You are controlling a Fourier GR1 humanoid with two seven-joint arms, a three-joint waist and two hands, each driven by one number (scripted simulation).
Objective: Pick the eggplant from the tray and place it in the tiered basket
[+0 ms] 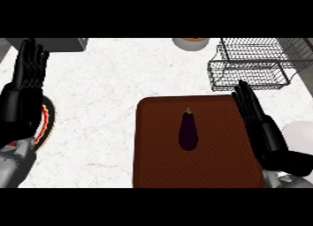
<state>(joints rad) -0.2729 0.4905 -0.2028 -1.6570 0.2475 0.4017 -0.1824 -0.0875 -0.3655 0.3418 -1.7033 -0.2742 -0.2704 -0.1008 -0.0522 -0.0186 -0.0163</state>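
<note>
A dark purple eggplant (188,131) lies lengthwise in the middle of a brown tray (156,150), stem end pointing away from me. My right hand (258,120) is open along the tray's right edge, fingers straight and pointing toward the wire tiered basket (260,62) at the back right; it does not touch the eggplant. My left hand (27,70) rests open at the far left, fingers up.
A plate with a red and yellow rim (47,121) lies at the left, partly under my left arm. An orange thing in a white bowl (191,43) sits at the back edge. A grey box (61,43) stands at the back left. A white round object (306,137) sits at the right.
</note>
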